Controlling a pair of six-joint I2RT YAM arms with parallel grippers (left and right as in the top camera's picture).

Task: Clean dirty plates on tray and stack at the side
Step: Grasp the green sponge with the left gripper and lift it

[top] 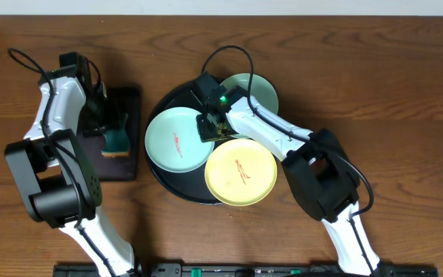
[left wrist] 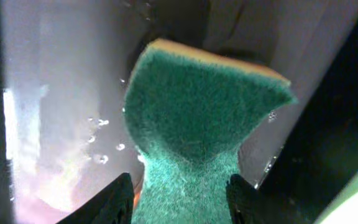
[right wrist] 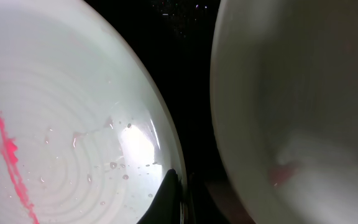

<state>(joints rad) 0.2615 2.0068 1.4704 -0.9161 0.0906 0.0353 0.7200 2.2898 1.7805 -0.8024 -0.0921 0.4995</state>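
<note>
Left gripper [left wrist: 180,199] is closing on the waist of the sponge [left wrist: 204,106], green scrub face to the camera, hanging over the wet small tray [top: 129,165]. No plate is under it; all are well off to its side. On the tray [top: 168,100] the three plates lie unstacked and show red smears, so cleaning looks not yet done. Right gripper [right wrist: 180,194] is down in the gap between two plates: smeared mint plate [right wrist: 73,124] just left of its fingers, second mint plate [right wrist: 291,93] just right, yellow plate [top: 241,172] back beside its wrist. One fingertip overlaps the left plate's rim. The jaws look nearly together, but can't tell whether they pinch that rim or are simply closed. Likely step: steadying or lifting the left plate for scrubbing. To do it well, bite the rim only and keep the fingers off the smear. Hold the plate low, then bring the sponge flat onto the centre and wipe along the streak. Wet plastic will probably slip.
</note>
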